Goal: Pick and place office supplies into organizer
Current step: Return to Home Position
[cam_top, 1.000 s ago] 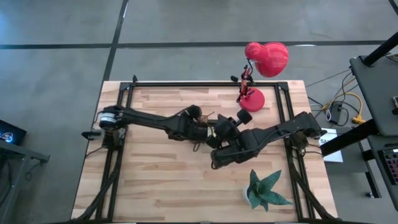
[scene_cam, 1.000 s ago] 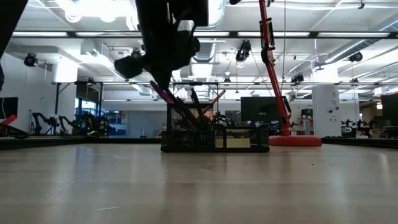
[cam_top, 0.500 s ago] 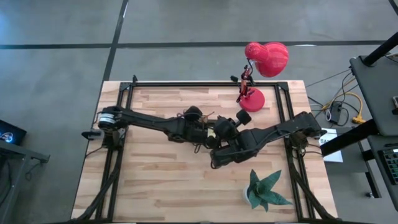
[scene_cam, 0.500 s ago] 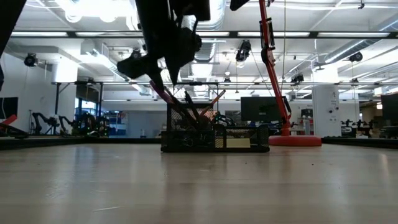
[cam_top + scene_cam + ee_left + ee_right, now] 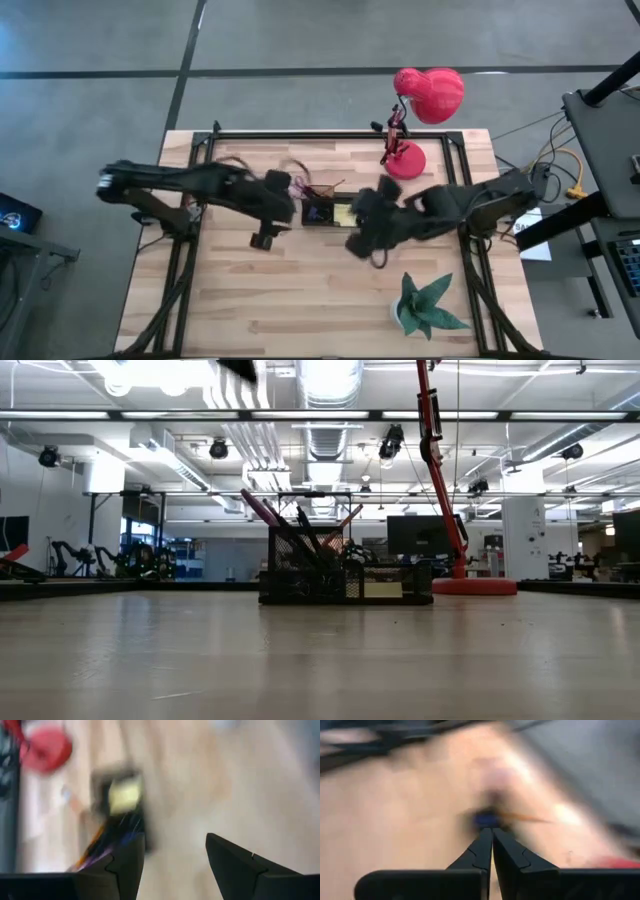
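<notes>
Pulled clear of the black desk organizer [image 5: 325, 212] within the last half-second: left gripper [image 5: 175, 845] swung out over the left-centre of the table [image 5: 250, 300], right gripper [image 5: 492, 832] drawn back toward its own side. Left still just inside the top edge, right gone from the low view, where they hung over the pens a moment ago. Left fingers spread apart around nothing; right fingers pressed together, also empty.

As for the organizer: sits toward the far middle of the wood, near the red desk lamp [image 5: 478, 586]. Already loaded. Purple-handled scissors [image 5: 258, 508] and several dark and orange pens [image 5: 305, 535] leaning out of the taller compartment; yellow sticky-note pad [image 5: 383, 589] lying in the lower one. Nothing loose to be made out on the bare boards, though small bits would be hard to tell.

Probably only the retreat to rest remaining. Risks from here: clipping the leaning handles or the lamp with a fast-sweeping link, tipping the light organizer and spilling it; crossing the two arms' paths over the centre while both swinging at once.
</notes>
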Controlling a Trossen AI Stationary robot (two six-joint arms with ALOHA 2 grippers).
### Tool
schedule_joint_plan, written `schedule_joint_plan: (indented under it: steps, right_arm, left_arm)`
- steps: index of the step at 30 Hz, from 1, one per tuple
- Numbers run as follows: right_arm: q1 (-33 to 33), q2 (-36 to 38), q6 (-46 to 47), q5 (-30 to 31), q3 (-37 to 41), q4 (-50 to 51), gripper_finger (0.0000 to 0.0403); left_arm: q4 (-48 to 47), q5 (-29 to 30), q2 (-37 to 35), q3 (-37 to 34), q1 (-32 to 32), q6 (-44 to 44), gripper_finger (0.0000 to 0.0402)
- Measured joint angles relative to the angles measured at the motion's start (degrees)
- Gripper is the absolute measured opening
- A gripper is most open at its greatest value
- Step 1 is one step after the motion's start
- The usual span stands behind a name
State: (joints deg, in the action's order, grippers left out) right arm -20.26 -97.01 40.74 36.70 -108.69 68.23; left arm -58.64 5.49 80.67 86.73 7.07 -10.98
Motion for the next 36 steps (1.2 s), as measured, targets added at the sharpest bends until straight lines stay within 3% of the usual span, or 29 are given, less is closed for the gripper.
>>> schedule_joint_plan:
  steps: [2, 4, 8, 12, 15, 18, 21, 25, 29, 32, 36]
  right_arm:
    - [1.5, 1.7, -6.6, -16.0, 1.4, -11.2, 0.0009]
    - [2.8, 2.1, -12.0, -24.6, 2.8, -21.3, 0.0009]
    - [4.0, 3.1, -14.5, -19.2, 1.7, -20.4, 0.0009]
    - [4.1, 6.2, -0.7, -18.5, -0.1, -16.8, 0.0009]
    - [2.8, 7.2, -0.7, -20.9, -0.3, -17.2, 0.0009]
    - [1.4, 7.5, -8.5, -24.9, -0.3, -22.2, 0.0009]
    - [1.5, 7.6, -11.4, -34.7, 1.2, -28.4, 0.0009]
    - [1.8, 7.0, -10.5, -37.7, 10.9, -40.5, 0.0009]
    - [3.3, 9.6, -6.8, -38.1, 26.2, -62.8, 0.0009]
    - [5.9, 17.2, -4.4, -41.4, 37.8, -70.8, 0.0009]
    - [9.2, 31.5, -6.3, -41.0, 52.0, -70.5, 0.0009]
  left_arm:
    - [9.1, -4.3, -5.2, -3.7, 0.0, 5.7, 0.0196]
    - [18.2, -4.8, -10.2, -8.6, 0.3, 9.4, 0.0196]
    - [29.8, -4.9, -20.6, -17.2, 0.8, 20.4, 0.0196]
    - [30.6, -5.4, -30.8, -23.1, 2.2, 33.5, 0.0196]
    - [31.5, -5.6, -36.8, -26.1, 2.8, 45.7, 0.0196]
    - [36.6, -7.8, -40.4, -30.1, 4.1, 42.0, 0.0196]
    - [47.9, -11.4, -42.5, -37.4, 6.5, 38.4, 0.0196]
    - [68.4, -11.7, -43.3, -49.6, 9.4, 38.8, 0.0196]
    - [83.8, -11.9, -43.1, -58.4, 9.4, 39.6, 0.0196]
    - [83.9, -11.2, -45.1, -61.0, 8.3, 39.3, 0.0196]
    - [79.1, -11.2, -51.0, -62.1, 6.0, 38.6, 0.0196]
